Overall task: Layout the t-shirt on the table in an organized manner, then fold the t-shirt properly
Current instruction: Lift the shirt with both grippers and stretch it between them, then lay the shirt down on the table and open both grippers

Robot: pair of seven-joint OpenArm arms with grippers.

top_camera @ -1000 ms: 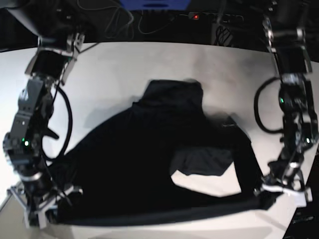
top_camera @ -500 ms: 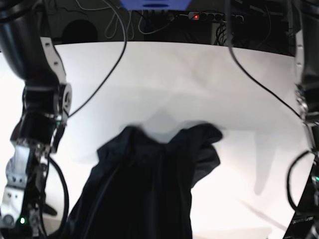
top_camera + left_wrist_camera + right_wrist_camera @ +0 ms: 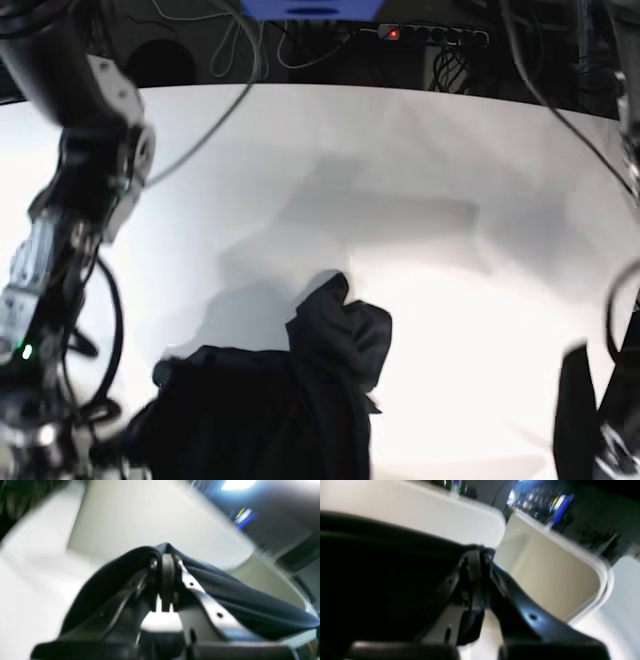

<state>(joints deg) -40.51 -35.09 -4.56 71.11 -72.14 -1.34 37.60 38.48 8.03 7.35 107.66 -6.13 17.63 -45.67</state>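
Whereas a second ago the t-shirt (image 3: 270, 400) lay slack across the tabletop (image 3: 400, 200), stretched low between the two arms, it now hangs bunched near the bottom of the base view, with only a crumpled lobe reaching up toward the middle of the white surface. Half a second ago the cloth reached further up the tabletop; it has since drawn back toward the near edge, and much more bare white shows behind it.

Both wrist views explain why. The left end effector (image 3: 167, 570) is pinched shut on a ridge of dark fabric that drapes away to either side, and the right end effector (image 3: 476, 572) is likewise clamped on a black fold, with the bulk of the garment filling the left of its view. Both views are blurred, which suggests fast motion.

My reading is that the arms have lifted and pulled the garment, probably to shake it out for the laying-out step. Nothing is flat yet: the shirt is gathered, sleeves and hem cannot be told apart, and folding has not begun.
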